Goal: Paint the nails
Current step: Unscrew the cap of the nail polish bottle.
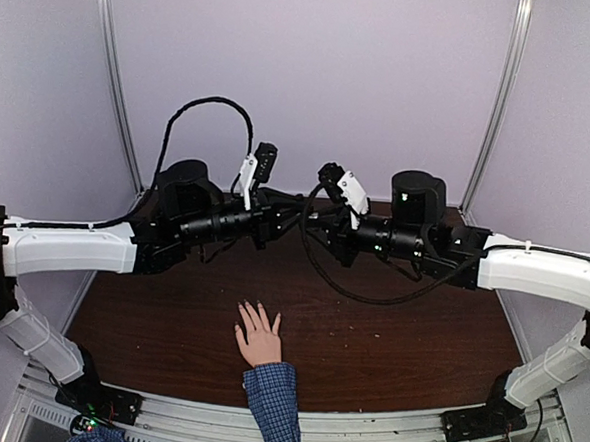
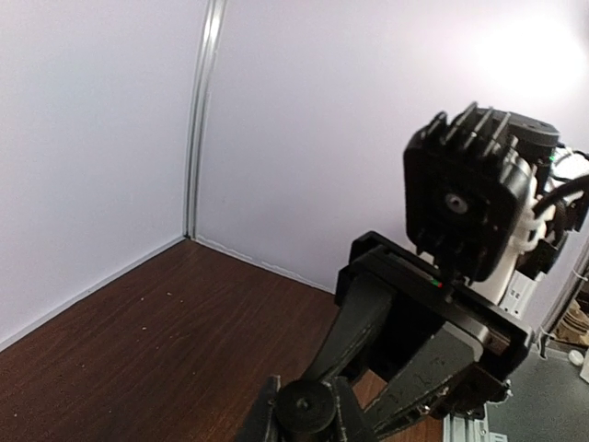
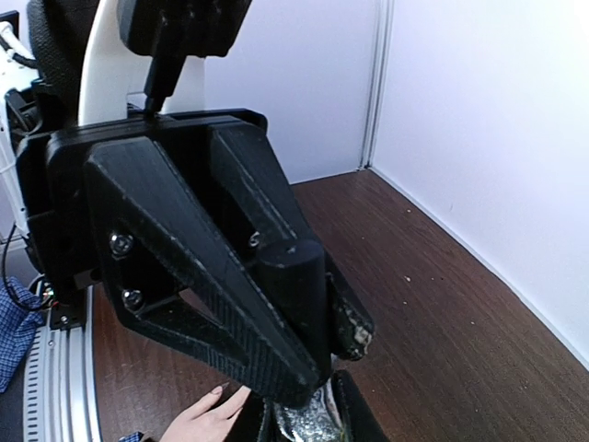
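Note:
A light-skinned hand (image 1: 260, 339) with a blue checked cuff lies flat near the table's front edge, fingers spread. Its nails (image 1: 255, 308) are tiny in the top view, and one nail (image 3: 217, 390) shows in the right wrist view. Both grippers meet in mid-air above the table's middle, beyond the hand. My left gripper (image 1: 283, 218) (image 2: 308, 410) is shut on the polish bottle's black cap (image 2: 306, 405) (image 3: 296, 304). My right gripper (image 1: 317, 225) (image 3: 306, 424) is shut on the glittery bottle (image 3: 308, 427) just below that cap. Any brush is hidden.
The dark wooden table (image 1: 398, 338) is walled in by pale panels at the back and both sides. A metal rail (image 1: 363, 426) runs along the near edge between the arm bases. A loose black cable (image 1: 341, 284) hangs under the right arm.

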Robot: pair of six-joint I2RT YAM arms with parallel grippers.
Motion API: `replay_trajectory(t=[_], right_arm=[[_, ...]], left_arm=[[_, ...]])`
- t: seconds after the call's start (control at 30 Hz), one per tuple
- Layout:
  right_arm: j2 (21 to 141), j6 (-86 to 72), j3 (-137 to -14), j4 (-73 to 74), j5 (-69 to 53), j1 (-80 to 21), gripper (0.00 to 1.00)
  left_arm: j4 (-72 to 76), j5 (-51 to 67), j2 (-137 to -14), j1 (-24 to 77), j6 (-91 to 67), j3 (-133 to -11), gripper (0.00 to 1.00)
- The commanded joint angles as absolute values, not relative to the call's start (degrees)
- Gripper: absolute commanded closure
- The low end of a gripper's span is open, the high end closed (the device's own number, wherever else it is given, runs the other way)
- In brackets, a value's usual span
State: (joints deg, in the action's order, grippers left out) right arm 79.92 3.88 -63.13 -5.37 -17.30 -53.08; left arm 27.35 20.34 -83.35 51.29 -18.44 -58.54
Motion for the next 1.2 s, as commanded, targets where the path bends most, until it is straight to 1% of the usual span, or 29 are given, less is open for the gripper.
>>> replay_trajectory(t=[0.0, 0.2, 0.33, 0.37, 0.43, 0.53, 0.6, 0.67, 0.73, 0.97, 1.07, 1.17], right_arm=[[81.4, 3.3, -63.0, -10.9, -7.2, -54.1, 1.00], [84.4, 1.9, -64.0, -12.0, -2.7, -54.4, 1.00], [84.0, 1.5, -63.7, -11.5, -4.1, -54.2, 1.00], [83.7, 1.5, -63.6, -10.9, -5.0, -53.9, 1.00], [83.1, 0.8, -63.3, -10.1, -7.6, -53.2, 1.00], [81.9, 0.0, -62.3, -9.9, -13.1, -51.3, 1.00], [81.1, -2.1, -61.3, -10.3, -17.1, -50.4, 1.00], [80.6, -2.4, -60.8, -10.6, -21.6, -49.5, 1.00], [80.1, -2.5, -60.4, -10.7, -26.8, -48.8, 1.00], [80.1, -3.7, -61.2, -11.6, -47.1, -47.6, 1.00], [80.5, -4.8, -61.8, -12.6, -53.7, -47.6, 1.00], [80.7, -6.3, -62.3, -13.9, -58.1, -47.6, 1.00]], left_arm=[[29.9, 9.0, -85.6, 51.9, -20.5, -59.0, 1.00], [28.4, 2.8, -88.5, 52.1, -24.2, -60.8, 1.00], [28.1, 3.8, -87.7, 52.0, -24.1, -60.4, 1.00], [28.2, 5.2, -87.1, 51.8, -23.3, -60.2, 0.95], [27.7, 9.2, -85.7, 51.1, -21.5, -59.9, 0.78], [27.0, 18.5, -83.6, 49.1, -20.0, -59.8, 0.57], [26.1, 24.9, -82.4, 47.4, -19.9, -59.8, 0.49], [25.9, 32.4, -81.5, 45.8, -20.0, -59.9, 0.45], [26.0, 37.4, -80.8, 44.8, -19.8, -59.7, 0.42], [27.0, 51.4, -80.2, 43.9, -18.0, -60.2, 0.42], [29.9, 56.3, -80.5, 43.9, -18.9, -60.4, 0.46], [34.0, 58.3, -80.9, 43.9, -20.8, -59.7, 0.51]])
